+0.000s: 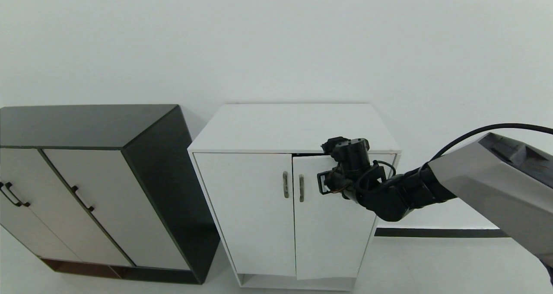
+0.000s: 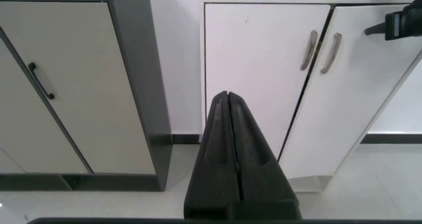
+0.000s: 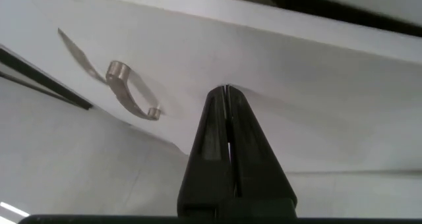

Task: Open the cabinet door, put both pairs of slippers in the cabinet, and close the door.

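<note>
Pressed together, the right pincer [image 1: 323,183] is sitting at the white cabinet's right door [image 1: 332,238], which is hanging barely ajar; the slippers are seemingly stowed and closing is under way.

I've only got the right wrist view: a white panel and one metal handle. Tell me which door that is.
Observer: It's the right door of the white cabinet. The right gripper is against the door, just to the robot's right of its handle.
Operator: Report whether it's open.
Observer: Barely ajar. A dark gap runs along its top edge, and its bottom edge hangs lower than that of the left door.
Operator: Give me the left arm.
Observer: The left gripper hangs well short of the white cabinet, its fingers shut and holding nothing.
</note>
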Available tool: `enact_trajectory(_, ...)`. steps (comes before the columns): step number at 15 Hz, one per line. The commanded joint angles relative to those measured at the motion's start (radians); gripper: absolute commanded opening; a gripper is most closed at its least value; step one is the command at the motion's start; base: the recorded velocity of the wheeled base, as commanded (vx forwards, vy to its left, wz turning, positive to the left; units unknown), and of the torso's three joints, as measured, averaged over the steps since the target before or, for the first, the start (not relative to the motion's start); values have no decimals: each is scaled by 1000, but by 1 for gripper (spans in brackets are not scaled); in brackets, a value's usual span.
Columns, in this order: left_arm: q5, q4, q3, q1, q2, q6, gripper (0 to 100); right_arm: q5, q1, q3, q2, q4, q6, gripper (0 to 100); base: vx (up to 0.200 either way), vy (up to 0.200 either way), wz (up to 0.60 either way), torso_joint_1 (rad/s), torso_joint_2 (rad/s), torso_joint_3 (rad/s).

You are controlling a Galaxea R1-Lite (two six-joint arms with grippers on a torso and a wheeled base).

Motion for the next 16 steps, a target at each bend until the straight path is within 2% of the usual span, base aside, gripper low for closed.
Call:
enact_trajectory(1,0,0,0,0,1,0,0,2,-8,-17,20,-1,0,0,0,0,0,0,0,0)
enact_trajectory(13,0,0,0,0,1,0,0,2,-22,-14,20,-2,7,0,0,0,0,0,0,0)
enact_trajectory(16,2,0,0,0,1,0,0,2,-22,26,-5,-13,9,0,0,0,0,0,0,0)
